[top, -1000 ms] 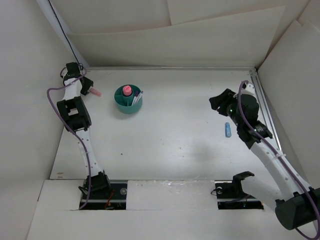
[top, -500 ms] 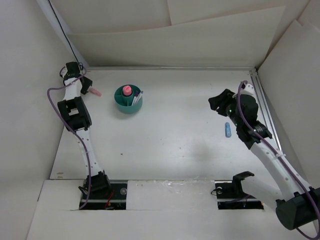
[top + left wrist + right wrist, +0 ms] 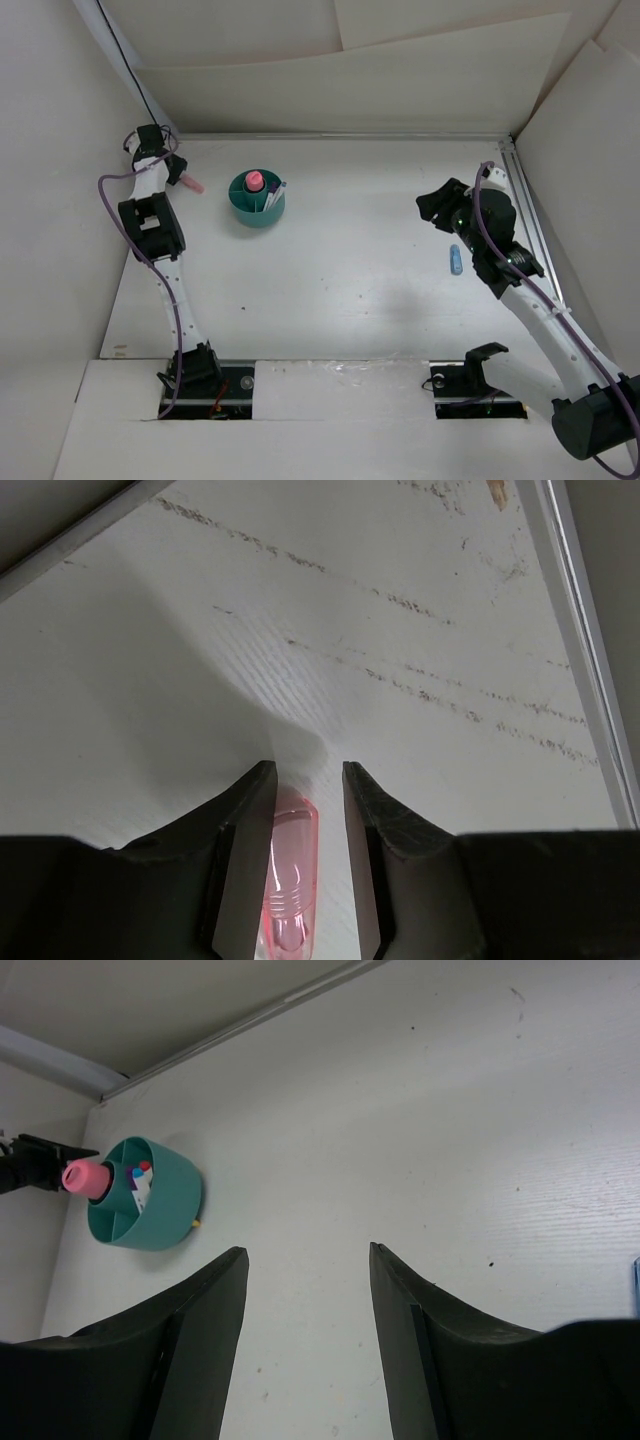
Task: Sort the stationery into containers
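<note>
A white tabletop (image 3: pixel 350 280) is stretching out in front of me, and pale panels (image 3: pixel 350 85) are closing it in at the back and on both sides. A thin metal rail (image 3: pixel 340 135) is running along its far edge, and another rail (image 3: pixel 527 215) is lining its right side. A black cable (image 3: pixel 125 57) is slanting down the far left corner. In my left wrist view, dotted scuff lines (image 3: pixel 420 691) are streaking the surface. 1 dark speck (image 3: pixel 243 308) is sitting on the near left part.
</note>
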`<action>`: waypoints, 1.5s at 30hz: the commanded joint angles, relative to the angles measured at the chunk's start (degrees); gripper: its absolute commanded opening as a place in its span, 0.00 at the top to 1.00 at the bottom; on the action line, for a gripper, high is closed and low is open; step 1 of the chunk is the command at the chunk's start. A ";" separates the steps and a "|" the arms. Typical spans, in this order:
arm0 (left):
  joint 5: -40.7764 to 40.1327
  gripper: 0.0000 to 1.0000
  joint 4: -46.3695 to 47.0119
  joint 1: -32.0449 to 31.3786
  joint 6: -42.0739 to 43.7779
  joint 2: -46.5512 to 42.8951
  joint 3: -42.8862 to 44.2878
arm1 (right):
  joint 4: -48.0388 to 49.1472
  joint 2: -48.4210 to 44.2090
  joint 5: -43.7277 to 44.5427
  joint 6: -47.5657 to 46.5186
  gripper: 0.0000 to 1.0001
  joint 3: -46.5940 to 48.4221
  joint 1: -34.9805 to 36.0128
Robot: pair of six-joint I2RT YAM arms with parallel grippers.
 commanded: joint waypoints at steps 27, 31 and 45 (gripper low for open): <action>-8.69 0.57 -10.05 -1.77 11.70 -6.65 -3.81 | 2.93 -0.67 0.13 -0.82 0.41 1.70 0.99; -9.21 0.55 -10.58 -2.38 11.70 -5.42 -3.28 | 2.93 -0.67 0.13 -0.82 0.41 1.70 0.99; -9.21 0.59 -9.26 -4.49 9.15 -4.37 -4.51 | 2.93 -1.19 0.13 -0.82 0.41 1.70 0.99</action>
